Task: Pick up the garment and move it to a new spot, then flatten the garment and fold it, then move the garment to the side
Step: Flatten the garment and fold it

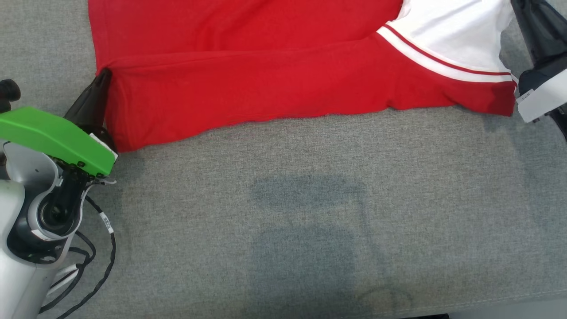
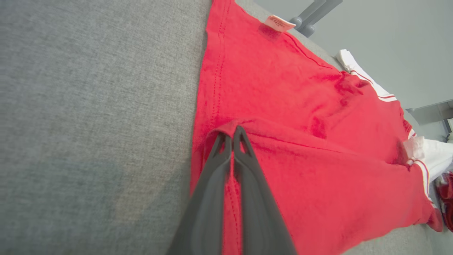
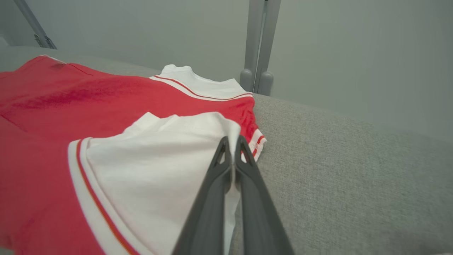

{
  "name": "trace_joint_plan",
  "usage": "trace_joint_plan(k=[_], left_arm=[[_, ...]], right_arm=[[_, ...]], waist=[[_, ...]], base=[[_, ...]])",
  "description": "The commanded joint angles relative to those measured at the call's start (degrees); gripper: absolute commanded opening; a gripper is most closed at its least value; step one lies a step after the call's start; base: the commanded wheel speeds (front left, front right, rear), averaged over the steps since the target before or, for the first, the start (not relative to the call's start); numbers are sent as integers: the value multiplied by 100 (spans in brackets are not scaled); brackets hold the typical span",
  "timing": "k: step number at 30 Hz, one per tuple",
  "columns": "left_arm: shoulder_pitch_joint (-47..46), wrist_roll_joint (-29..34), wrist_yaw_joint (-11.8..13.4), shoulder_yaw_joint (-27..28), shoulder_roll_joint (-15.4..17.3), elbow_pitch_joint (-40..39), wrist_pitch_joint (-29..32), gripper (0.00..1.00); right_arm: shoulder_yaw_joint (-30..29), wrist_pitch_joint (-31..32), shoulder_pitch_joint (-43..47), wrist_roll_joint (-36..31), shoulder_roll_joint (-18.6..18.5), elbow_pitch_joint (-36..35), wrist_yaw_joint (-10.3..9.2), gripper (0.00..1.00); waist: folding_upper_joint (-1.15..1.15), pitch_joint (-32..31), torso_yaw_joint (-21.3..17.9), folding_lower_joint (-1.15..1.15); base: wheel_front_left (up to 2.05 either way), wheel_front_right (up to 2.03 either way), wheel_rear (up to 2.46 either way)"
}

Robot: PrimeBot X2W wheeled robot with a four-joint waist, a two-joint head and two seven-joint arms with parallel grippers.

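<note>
In the head view, you see the red garment (image 1: pixel 266 79) lying spread along the top of a grey cloth surface (image 1: pixel 310 212). A dim shadow (image 1: pixel 305 221) sits on the bare grey in the middle. Your left gripper (image 1: pixel 104 76) is pinched tight on the garment's left edge. Your right gripper (image 1: pixel 520 13) is far off at the right, by the white sleeve (image 1: pixel 456 35).

In the left wrist view, the two dark fingers (image 2: pixel 212 198) are squeezed together with a fold of red hem between them. A small pale label (image 2: pixel 279 23) sticks up at the garment's far edge. Past it are grey posts (image 2: pixel 311 16) and a plain pale wall (image 2: pixel 389 35).

In the right wrist view, your right gripper is clamped on the edge of the white sleeve. Bare grey surface runs off to the right. A grey post stands at its far edge, against the wall.
</note>
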Motion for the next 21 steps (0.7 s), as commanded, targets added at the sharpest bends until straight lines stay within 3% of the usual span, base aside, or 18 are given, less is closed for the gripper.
trace_joint_plan(k=[1, 3, 4, 5, 9, 10, 11, 12, 13, 21], left_arm=[[-109, 15, -34, 32, -44, 70, -54, 0], [-163, 77, -38, -13, -72, 147, -76, 0], [-193, 125, -40, -43, -88, 193, -107, 0], [-232, 154, -46, -48, -127, 242, -150, 0], [-349, 241, -98, 57, -350, 492, -512, 0], [-338, 217, -124, 32, -408, 541, -516, 10], [-331, 224, -153, -5, -428, 571, -502, 29], [-298, 187, -158, -6, -470, 595, -517, 72], [-249, 154, -169, 12, -518, 587, -561, 100], [292, 195, -119, 271, -389, 193, -1005, 100]], right_arm=[[65, -22, -28, -6, 26, 68, -8, 0], [130, -77, -36, -9, 99, 170, -8, 1], [122, -126, -59, -72, 119, 233, -8, 34], [125, -167, -68, -118, 153, 277, -8, 100], [-38, -305, 135, -244, 347, 421, -7, 100], [-80, -314, 233, -269, 363, 404, -8, 100], [-130, -298, 326, -283, 364, 365, -8, 100], [-217, -292, 423, -273, 374, 316, -8, 100], [-308, -278, 544, -237, 400, 249, -8, 100], [-1051, 108, 1717, -255, 539, -474, -7, 100]], waist=[[0, 0, 15, 0], [0, -5, 18, 0], [0, -10, 18, 0], [0, -17, 19, 0], [0, -81, 11, 0], [0, -105, 5, 0], [0, -128, -7, 0], [0, -150, -22, 0], [0, -171, -40, 0], [0, -313, -174, 0]], base=[[0, 0, 0], [0, 0, 0], [0, 0, 0], [0, 0, 0], [0, 0, 0], [0, 0, 0], [0, 0, 0], [0, 0, 0], [0, 0, 0], [0, 0, 0]])
